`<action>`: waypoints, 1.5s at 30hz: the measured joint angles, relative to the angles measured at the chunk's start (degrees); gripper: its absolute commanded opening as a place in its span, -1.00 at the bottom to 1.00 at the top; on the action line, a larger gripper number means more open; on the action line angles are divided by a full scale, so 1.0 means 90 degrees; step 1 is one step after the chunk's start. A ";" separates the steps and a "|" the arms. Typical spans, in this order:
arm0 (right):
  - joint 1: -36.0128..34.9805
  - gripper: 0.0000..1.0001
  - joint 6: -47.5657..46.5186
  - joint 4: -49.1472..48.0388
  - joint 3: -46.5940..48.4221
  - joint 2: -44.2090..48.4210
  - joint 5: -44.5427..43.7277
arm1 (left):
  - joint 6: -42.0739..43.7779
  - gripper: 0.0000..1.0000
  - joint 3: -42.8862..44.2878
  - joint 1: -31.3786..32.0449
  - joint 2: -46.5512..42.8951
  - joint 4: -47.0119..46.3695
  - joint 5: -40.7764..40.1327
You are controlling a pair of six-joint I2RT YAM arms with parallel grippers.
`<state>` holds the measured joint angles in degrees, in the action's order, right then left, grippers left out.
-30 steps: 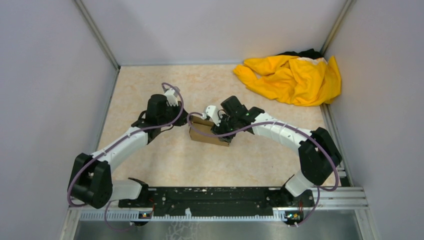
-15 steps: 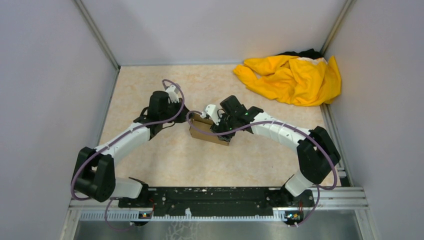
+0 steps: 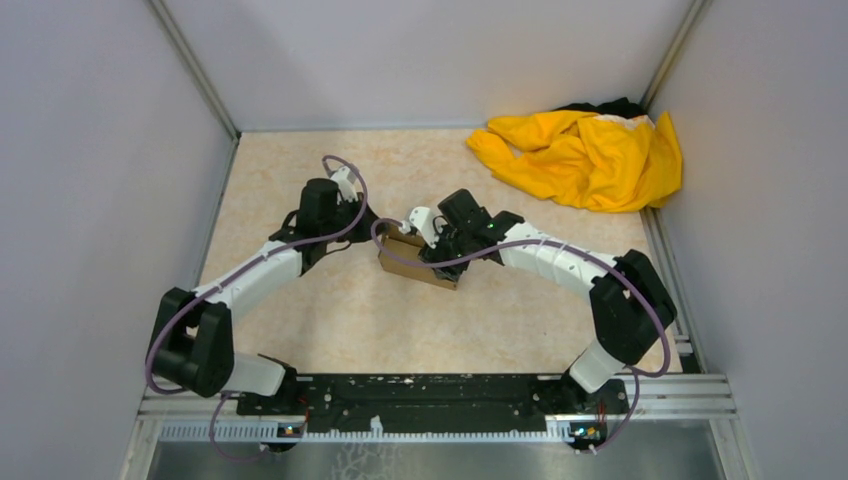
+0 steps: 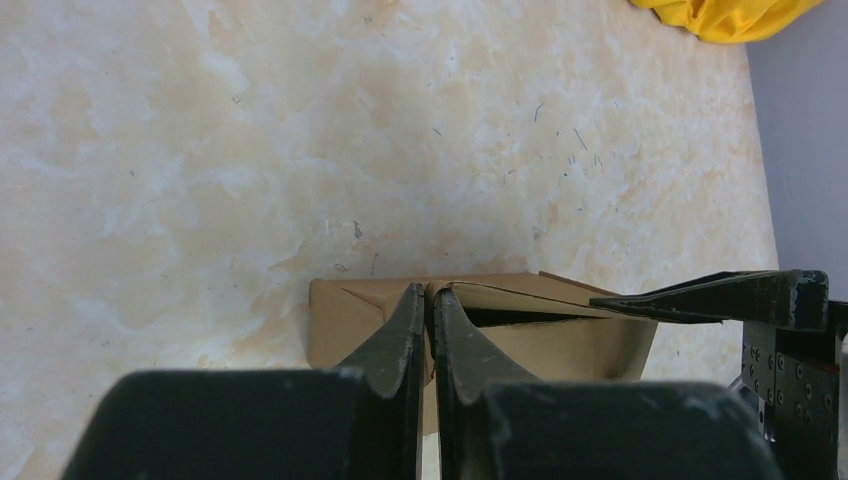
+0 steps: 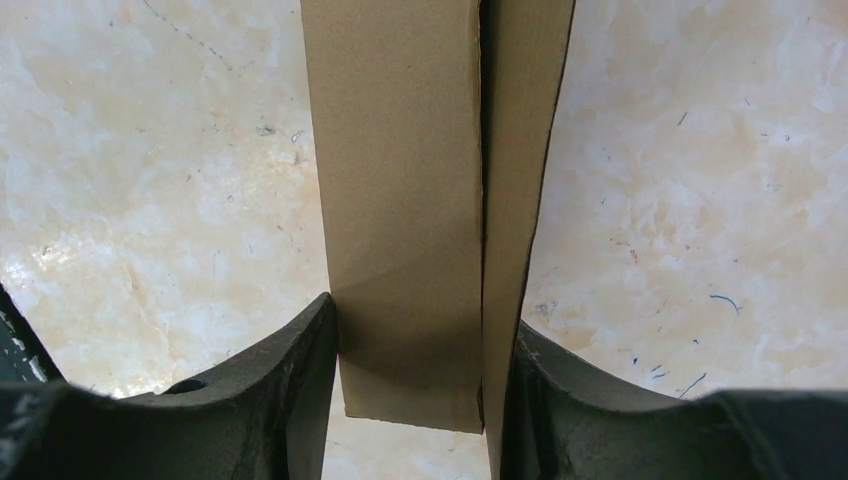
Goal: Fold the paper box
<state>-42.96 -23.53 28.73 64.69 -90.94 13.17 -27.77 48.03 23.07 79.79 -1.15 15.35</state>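
Right wrist view showed right fingers (image 5: 285, 400) clamping the plain brown cardboard box (image 5: 400, 180), left wrist view left fingers (image 4: 395, 340) clenched on its flap; over-squeezing might crush it.

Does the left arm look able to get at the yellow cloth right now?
Probably not easily: the paper box, clamped in the right gripper, is held by its flap in the left gripper too.

The paper box (image 5: 405, 200) was plain brown cardboard, matt and faintly fibrous. The bench top (image 3: 300, 160) looked smooth, a marbled beige with fine scratches. The fingers (image 5: 280, 380) of the right gripper (image 5: 422, 315) were matt black plastic. Soft, crumpled yellow cloth (image 3: 590, 155) lay in the far right corner, and a pale metal rail (image 3: 700, 400) ran along the near edge.
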 measured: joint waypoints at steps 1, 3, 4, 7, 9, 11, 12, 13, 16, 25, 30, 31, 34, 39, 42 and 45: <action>0.0000 -0.48 0.0005 0.0000 0.0000 0.0000 0.0000 | -0.0017 -0.84 0.0002 -0.0002 0.0005 -0.0010 0.0000; 0.0010 -0.40 0.0019 0.0022 0.0036 -0.0032 0.0019 | -0.0063 -0.84 0.0002 -0.0002 0.0010 -0.0017 -0.0002; 0.0022 -0.33 0.0024 0.0036 0.0068 -0.0056 0.0053 | -0.0085 -0.84 0.0002 -0.0007 0.0017 -0.0022 -0.0005; 0.0087 -0.15 0.0056 0.0121 0.0187 -0.0155 0.0189 | -0.0109 -0.85 0.0002 -0.0010 0.0039 -0.0063 -0.0022; 0.0117 -0.02 0.0066 0.0134 0.0209 -0.0182 0.0265 | -0.0121 -0.85 0.0002 -0.0017 0.0066 -0.0104 -0.0022; 0.0134 0.05 0.0068 0.0131 0.0221 -0.0194 0.0323 | -0.0131 -0.86 0.0002 -0.0022 0.0095 -0.0163 -0.0017; 0.0138 0.10 0.0066 0.0131 0.0240 -0.0209 0.0347 | -0.0134 -0.86 0.0002 -0.0022 0.0112 -0.0194 -0.0017; 0.0146 0.17 0.0068 0.0109 0.0245 -0.0240 0.0401 | -0.0136 -0.86 0.0002 -0.0022 0.0129 -0.0228 -0.0017; 0.0153 0.33 0.0068 0.0061 0.0253 -0.0328 0.0544 | -0.0155 -0.86 0.0002 -0.0022 0.0172 -0.0316 0.0032; 0.0163 0.36 0.0068 0.0192 0.0491 -0.0578 0.0593 | -0.0158 -0.86 0.0002 -0.0019 0.0238 -0.0435 0.0080; 0.0136 0.16 0.0070 0.0209 0.0619 -0.0624 0.0510 | -0.0158 -0.85 0.0002 -0.0019 0.0274 -0.0500 0.0097; 0.0124 0.07 0.0073 0.0226 0.0641 -0.0634 0.0488 | -0.0158 -0.85 0.0002 -0.0022 0.0279 -0.0512 0.0100; 0.0090 -0.19 0.0070 0.0296 0.0704 -0.0663 0.0457 | -0.0151 -0.85 0.0002 -0.0022 0.0296 -0.0554 0.0114; 0.0080 -0.35 0.0097 0.0316 0.0738 -0.0704 0.0372 | -0.0117 -0.85 0.0002 -0.0022 0.0301 -0.0549 0.0138; 0.0075 -0.35 0.0087 0.0316 0.0738 -0.0704 0.0340 | -0.0078 -0.85 0.0002 -0.0024 0.0301 -0.0549 0.0151; 0.0075 -0.35 0.0083 0.0316 0.0738 -0.0704 0.0335 | -0.0034 -0.85 0.0002 -0.0036 0.0301 -0.0549 0.0194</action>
<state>-42.28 -22.79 31.57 71.33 -97.27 16.19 -28.08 48.05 22.74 82.50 -6.09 17.10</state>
